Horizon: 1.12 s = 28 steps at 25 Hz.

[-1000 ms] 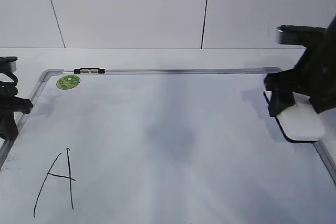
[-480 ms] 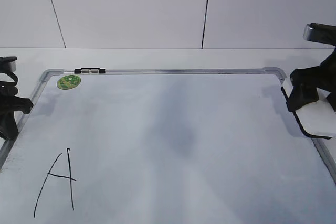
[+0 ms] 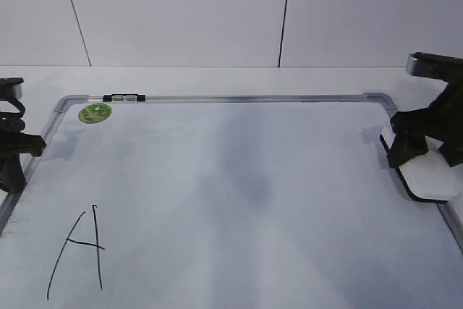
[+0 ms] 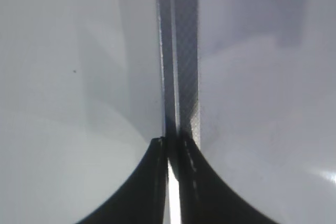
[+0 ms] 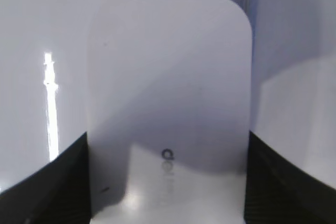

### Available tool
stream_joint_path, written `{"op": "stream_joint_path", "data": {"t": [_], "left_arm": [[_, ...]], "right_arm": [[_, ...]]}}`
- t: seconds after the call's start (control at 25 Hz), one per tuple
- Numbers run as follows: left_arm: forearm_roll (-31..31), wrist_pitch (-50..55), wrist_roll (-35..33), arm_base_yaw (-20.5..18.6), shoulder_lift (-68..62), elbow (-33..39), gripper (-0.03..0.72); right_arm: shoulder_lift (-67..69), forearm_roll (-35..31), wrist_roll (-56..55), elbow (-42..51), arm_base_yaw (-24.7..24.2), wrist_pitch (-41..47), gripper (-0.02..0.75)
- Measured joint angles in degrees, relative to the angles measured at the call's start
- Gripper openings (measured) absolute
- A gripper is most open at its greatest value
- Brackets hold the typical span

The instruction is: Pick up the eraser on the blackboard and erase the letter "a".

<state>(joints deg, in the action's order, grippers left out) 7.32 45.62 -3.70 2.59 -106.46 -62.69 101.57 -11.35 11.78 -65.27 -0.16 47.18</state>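
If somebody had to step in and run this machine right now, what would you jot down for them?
Right gripper: shut on the eraser, one finger on each long side, at the right edge of the blackboard near its far right corner.
Left gripper: shut, holding nothing, parked over the board's left frame.
Not done: the "a" still shows on the board; the middle looks faintly smudged grey. The letter is the large capital "A" at the near left.
Left: wipe off the "a" with the eraser, then set the eraser down and release it.
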Motion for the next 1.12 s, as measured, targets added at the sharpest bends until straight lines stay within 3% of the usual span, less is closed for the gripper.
{"op": "stream_joint_path", "data": {"t": [1.12], "left_arm": [[0.0,0.0,0.0,0.0,0.0,0.0,0.025]], "right_arm": [[3.0,0.4,1.2,-0.3,1.0,-0.1,0.545]]}}
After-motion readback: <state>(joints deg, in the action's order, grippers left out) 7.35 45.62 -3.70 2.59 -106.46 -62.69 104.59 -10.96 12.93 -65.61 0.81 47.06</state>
